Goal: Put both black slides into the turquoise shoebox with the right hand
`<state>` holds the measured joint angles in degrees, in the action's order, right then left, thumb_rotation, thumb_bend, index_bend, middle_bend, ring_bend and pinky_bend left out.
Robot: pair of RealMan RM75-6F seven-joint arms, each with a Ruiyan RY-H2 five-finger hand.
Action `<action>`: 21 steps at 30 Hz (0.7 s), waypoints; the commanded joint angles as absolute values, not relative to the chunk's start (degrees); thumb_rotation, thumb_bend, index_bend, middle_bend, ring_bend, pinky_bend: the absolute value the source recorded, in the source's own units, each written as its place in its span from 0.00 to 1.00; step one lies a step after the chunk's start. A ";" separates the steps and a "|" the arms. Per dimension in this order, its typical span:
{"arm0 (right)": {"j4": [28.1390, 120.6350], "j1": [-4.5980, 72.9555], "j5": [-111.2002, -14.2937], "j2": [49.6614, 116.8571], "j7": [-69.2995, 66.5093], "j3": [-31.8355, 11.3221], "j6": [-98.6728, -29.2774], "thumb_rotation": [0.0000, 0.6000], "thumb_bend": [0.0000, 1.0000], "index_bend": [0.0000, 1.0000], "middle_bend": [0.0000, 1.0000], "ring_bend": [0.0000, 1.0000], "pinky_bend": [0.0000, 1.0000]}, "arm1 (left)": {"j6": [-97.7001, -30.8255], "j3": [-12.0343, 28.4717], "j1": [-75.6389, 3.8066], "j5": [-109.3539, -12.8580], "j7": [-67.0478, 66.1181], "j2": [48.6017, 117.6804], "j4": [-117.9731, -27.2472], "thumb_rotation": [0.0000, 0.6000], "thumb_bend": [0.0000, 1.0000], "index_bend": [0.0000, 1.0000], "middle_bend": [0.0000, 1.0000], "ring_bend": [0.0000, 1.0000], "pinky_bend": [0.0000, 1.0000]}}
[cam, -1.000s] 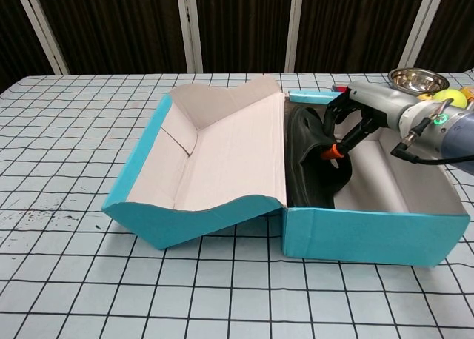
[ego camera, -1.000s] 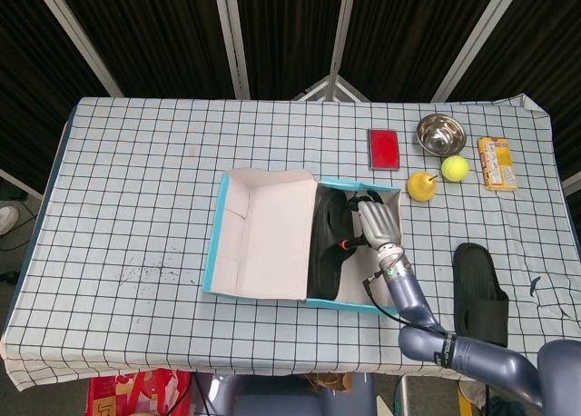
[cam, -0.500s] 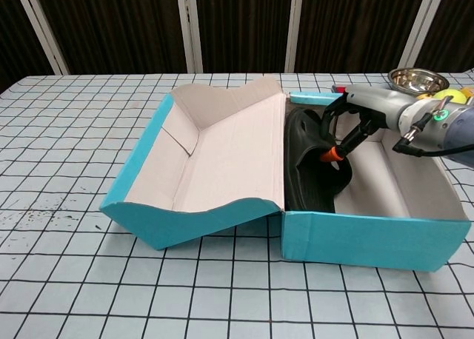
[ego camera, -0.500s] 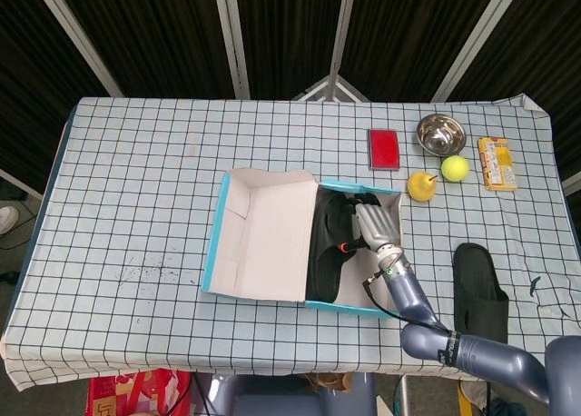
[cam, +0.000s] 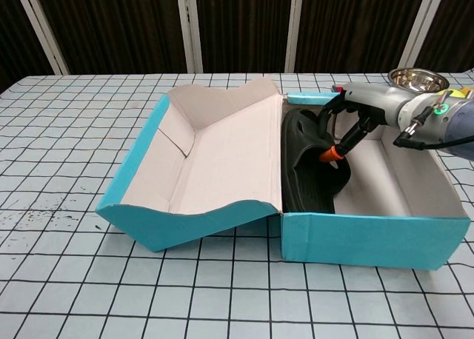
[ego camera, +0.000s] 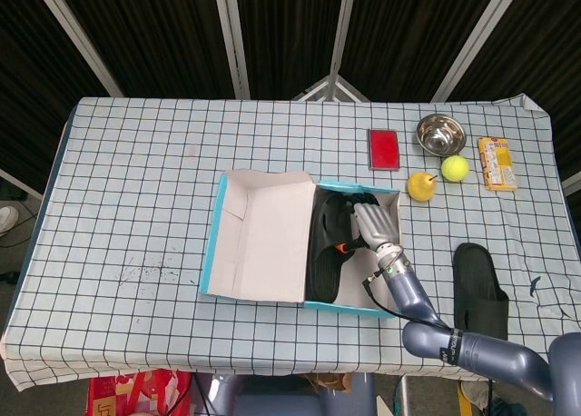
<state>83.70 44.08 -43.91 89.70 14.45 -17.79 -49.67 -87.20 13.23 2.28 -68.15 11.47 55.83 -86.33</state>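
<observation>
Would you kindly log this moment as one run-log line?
right hand: letting go of first slide inside shoebox | second slide: on table, outside box | left hand: not in view

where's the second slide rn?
In the head view, the second black slide lies on the table right of the turquoise shoebox, apart from it, near the table's front-right edge.

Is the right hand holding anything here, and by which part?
The right hand is letting go of a black slide's strap, inside the turquoise shoebox.
</observation>
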 commanded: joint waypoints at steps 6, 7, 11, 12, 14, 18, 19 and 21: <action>85.19 44.89 -41.69 88.66 15.72 -17.38 -49.90 1.00 0.19 0.00 0.20 0.06 0.00 | -87.23 13.24 2.36 -68.10 11.61 55.77 -86.32 1.00 0.81 0.23 0.10 0.06 0.14; 85.36 44.99 -41.24 88.52 15.86 -17.33 -49.84 1.00 0.19 0.00 0.19 0.06 0.00 | -87.20 13.23 2.35 -68.10 11.61 55.77 -86.32 1.00 0.81 0.23 0.10 0.06 0.14; 85.93 45.44 -39.82 87.88 16.53 -17.07 -49.77 1.00 0.16 0.00 0.18 0.05 0.00 | -87.14 13.23 2.30 -68.10 11.52 55.80 -86.33 1.00 0.81 0.23 0.10 0.06 0.14; 86.13 45.57 -39.41 87.66 16.75 -17.01 -49.74 1.00 0.14 0.00 0.17 0.05 0.00 | -87.13 13.23 2.28 -68.09 11.49 55.81 -86.33 1.00 0.81 0.23 0.10 0.06 0.14; 86.51 45.85 -38.63 87.31 17.31 -16.92 -49.98 1.00 0.11 0.00 0.17 0.05 0.00 | -87.16 13.23 2.30 -68.07 11.45 55.83 -86.33 1.00 0.81 0.23 0.10 0.06 0.14; 87.15 46.38 -37.05 86.89 18.54 -16.67 -50.66 1.00 0.03 0.00 0.15 0.04 0.00 | -87.16 13.20 2.27 -68.13 11.34 55.84 -86.37 1.00 0.81 0.23 0.10 0.06 0.14; 87.33 46.56 -36.61 86.75 18.98 -16.54 -50.81 1.00 0.02 0.00 0.15 0.04 0.00 | -87.17 13.18 2.27 -68.15 11.32 55.84 -86.39 1.00 0.81 0.23 0.10 0.06 0.14; 87.67 46.95 -35.64 86.53 19.99 -16.20 -51.08 1.00 0.00 0.00 0.13 0.03 0.00 | -87.18 13.17 2.27 -68.19 11.30 55.84 -86.41 1.00 0.81 0.23 0.10 0.06 0.14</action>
<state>87.41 46.68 -36.07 86.72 19.52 -16.43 -50.86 -87.18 13.17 2.27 -68.19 11.30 55.84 -86.41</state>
